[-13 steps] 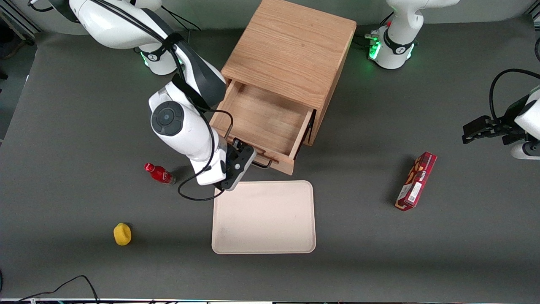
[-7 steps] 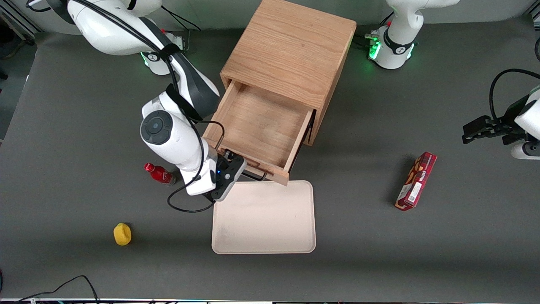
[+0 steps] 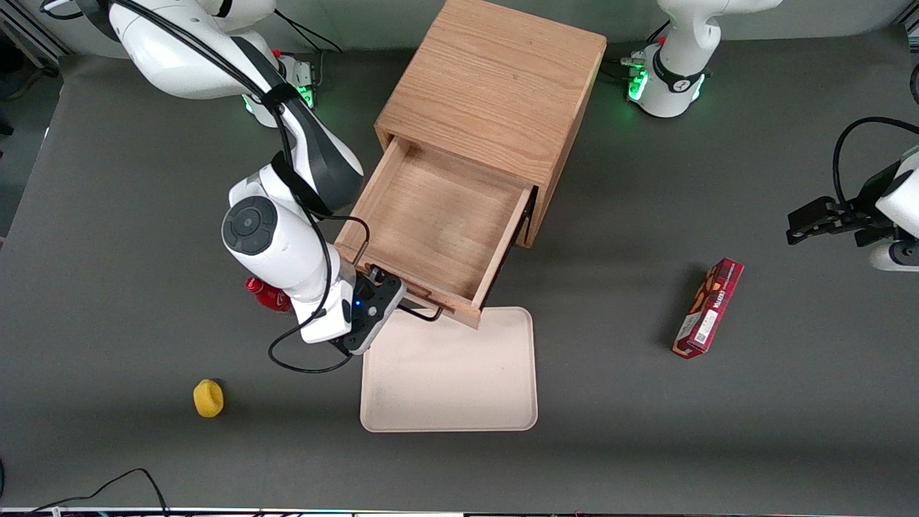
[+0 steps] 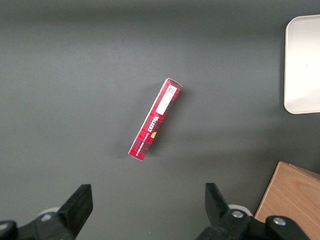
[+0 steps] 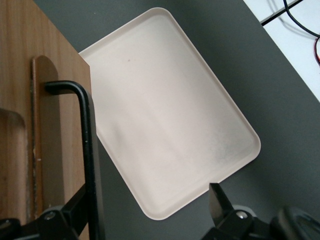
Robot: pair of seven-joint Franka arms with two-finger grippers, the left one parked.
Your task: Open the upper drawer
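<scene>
The upper drawer (image 3: 438,222) of the light oak cabinet (image 3: 495,86) stands pulled well out, and its shallow box is empty. Its front edge overhangs the rim of the cream tray (image 3: 449,373). The black wire handle (image 3: 420,312) with its brown strip also shows in the right wrist view (image 5: 89,150). My right gripper (image 3: 384,298) is at the handle's end toward the working arm. In the wrist view the gripper (image 5: 145,200) is open. One finger (image 5: 67,217) sits between the drawer front and the bar, the other finger (image 5: 218,202) is over the tray. The lower drawer is hidden.
The cream tray (image 5: 170,110) lies directly in front of the drawer. A red bottle (image 3: 262,293) is partly hidden under my arm. A yellow object (image 3: 208,398) lies nearer the front camera. A red box (image 3: 707,307) lies toward the parked arm's end and shows in the left wrist view (image 4: 155,119).
The upper drawer has slid farther out toward the tray, its front now over the tray's rim. My gripper moved with the handle, and my arm now covers part of the red bottle.
</scene>
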